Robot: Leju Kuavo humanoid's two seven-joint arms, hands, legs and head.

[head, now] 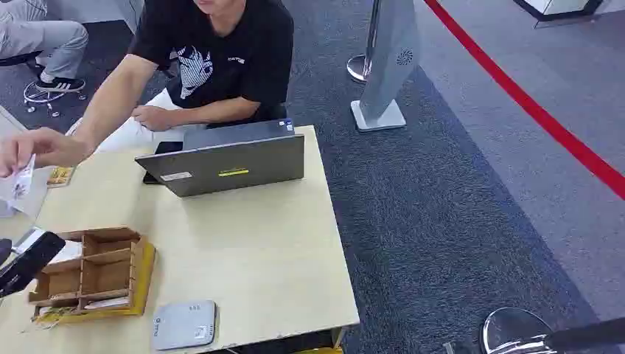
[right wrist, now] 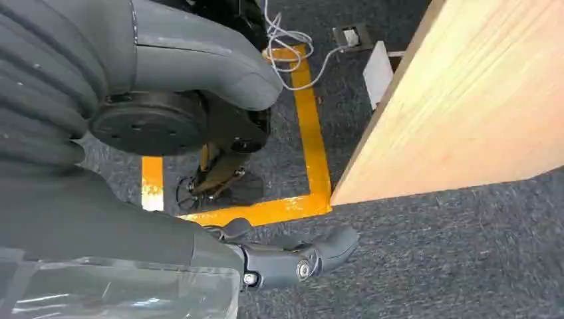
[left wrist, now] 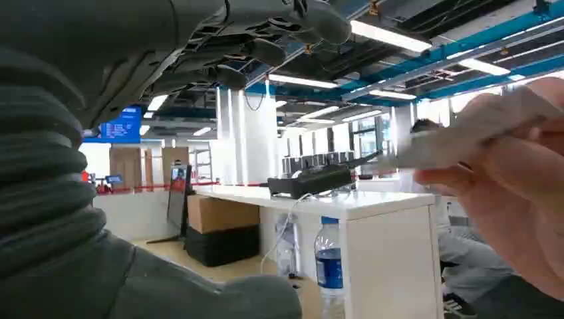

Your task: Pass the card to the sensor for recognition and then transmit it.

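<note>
A person's hand [head: 40, 147] at the table's far left holds a white card [head: 21, 181] by its top edge. In the left wrist view that hand [left wrist: 512, 186] holds the card [left wrist: 465, 129] just beyond my left hand [left wrist: 219, 60], whose fingers and thumb are spread with nothing between them. From the head view my left hand [head: 26, 262] shows as a dark shape at the left edge, below the card. The grey sensor pad [head: 184, 324] lies at the table's front edge. My right hand [right wrist: 219, 159] hangs empty beside the table, above the carpet.
A cardboard card box [head: 96, 273] with compartments sits beside my left hand. A grey laptop [head: 228, 158] stands mid-table with a seated person [head: 214, 59] behind it. The wooden table's [right wrist: 479, 100] corner is close to my right hand. Yellow floor tape [right wrist: 266, 209] marks the carpet.
</note>
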